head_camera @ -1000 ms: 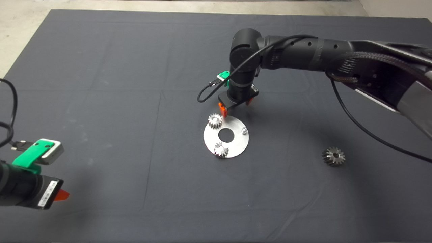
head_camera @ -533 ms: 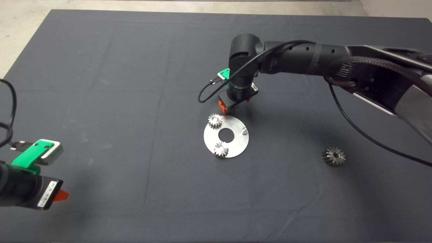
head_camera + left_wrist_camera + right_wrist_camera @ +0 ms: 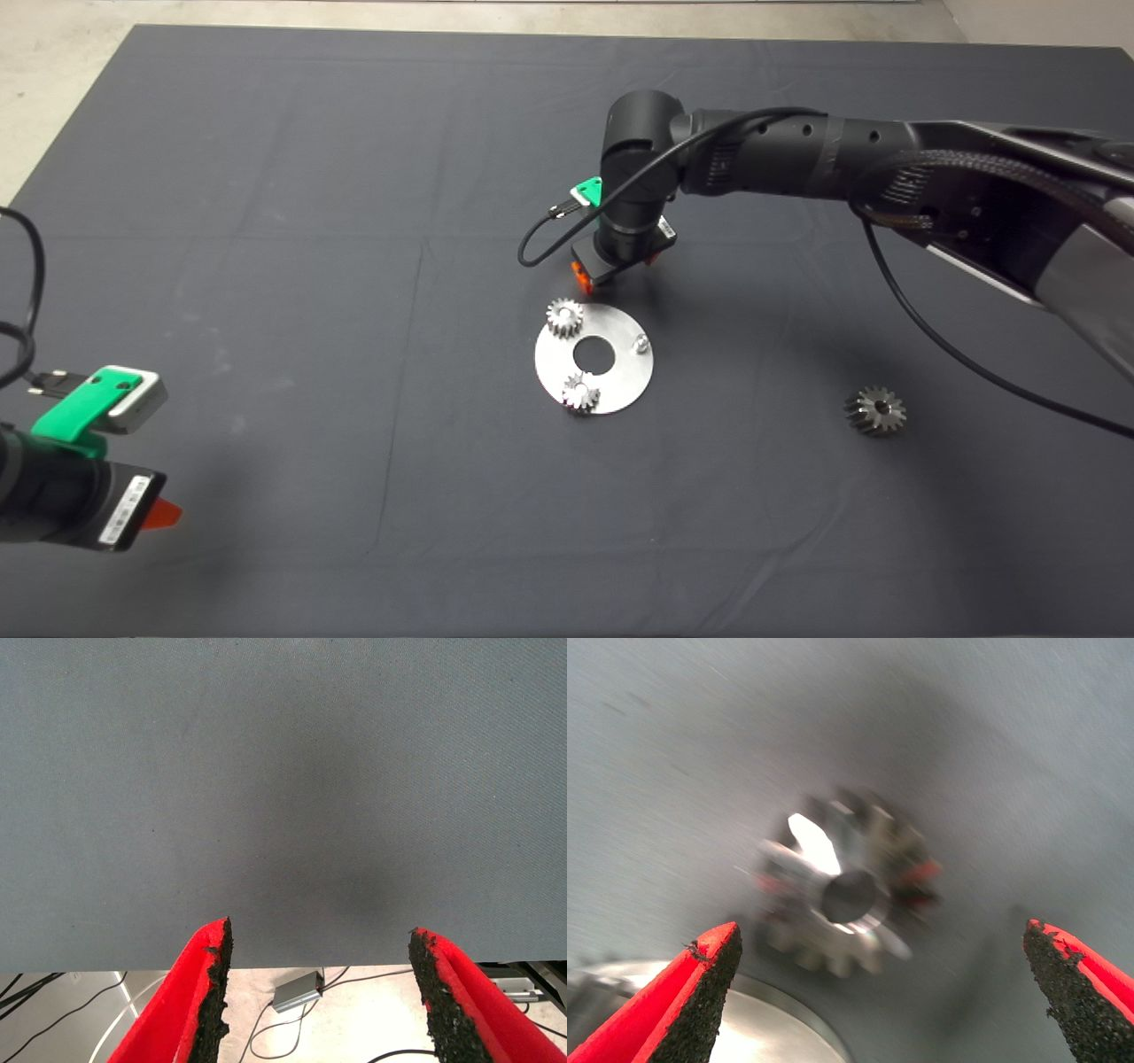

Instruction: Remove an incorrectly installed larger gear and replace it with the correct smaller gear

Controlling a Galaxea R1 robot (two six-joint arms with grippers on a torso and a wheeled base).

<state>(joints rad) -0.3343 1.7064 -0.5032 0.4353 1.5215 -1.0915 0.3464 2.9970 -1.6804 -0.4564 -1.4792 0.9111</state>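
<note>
The right gripper (image 3: 617, 266) hovers wide open above the smaller gear (image 3: 843, 890), beside the round plate (image 3: 620, 377); two silver gears (image 3: 564, 316) sit on that plate. One larger gear (image 3: 875, 410) lies well apart on the mat (image 3: 266, 266); the left gripper (image 3: 314, 992) waits open at the mat's near-left edge.

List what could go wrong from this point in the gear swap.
1. The smaller gear lies close beside the rim of the plate. The open right hand, coming down, could land a finger on the plate and shift it.
2. The gear appears nearer one finger than the other, so closing may push or tip it rather than grip it.
3. The bright gear on the plate stands near the hand and might get knocked.
</note>
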